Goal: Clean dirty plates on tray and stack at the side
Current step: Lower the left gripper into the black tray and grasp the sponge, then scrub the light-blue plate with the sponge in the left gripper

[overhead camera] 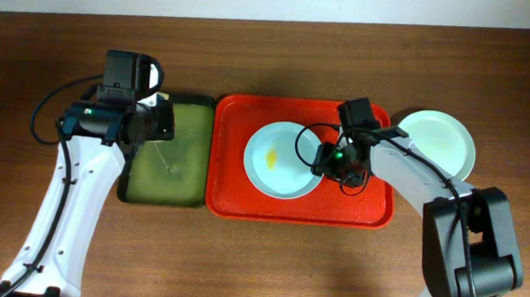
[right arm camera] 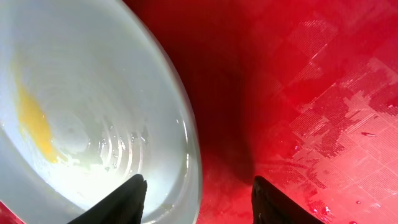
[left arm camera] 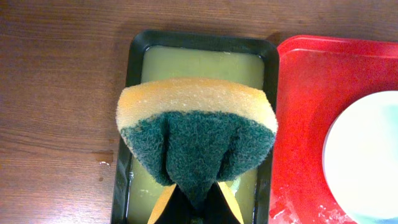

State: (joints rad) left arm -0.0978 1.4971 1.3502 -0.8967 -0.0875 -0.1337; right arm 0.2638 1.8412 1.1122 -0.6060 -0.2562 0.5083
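Observation:
A pale blue plate (overhead camera: 278, 163) with a yellow smear (overhead camera: 271, 155) lies on the red tray (overhead camera: 233, 198). My right gripper (overhead camera: 325, 160) is open and straddles the plate's right rim. In the right wrist view one finger is over the plate (right arm camera: 93, 93), the other over the tray (right arm camera: 298, 93), with the gripper (right arm camera: 199, 190) empty. A pale green plate (overhead camera: 438, 142) lies on the table right of the tray. No separate white plate shows. My left gripper (overhead camera: 165, 127) is shut on a yellow and green sponge (left arm camera: 196, 130) above the dark green tray.
The dark green tray (overhead camera: 164, 190) holds yellowish liquid and stands just left of the red tray; it also shows in the left wrist view (left arm camera: 134, 74). The red tray floor is wet (right arm camera: 336, 124). The brown wooden table (overhead camera: 257, 260) lies all around.

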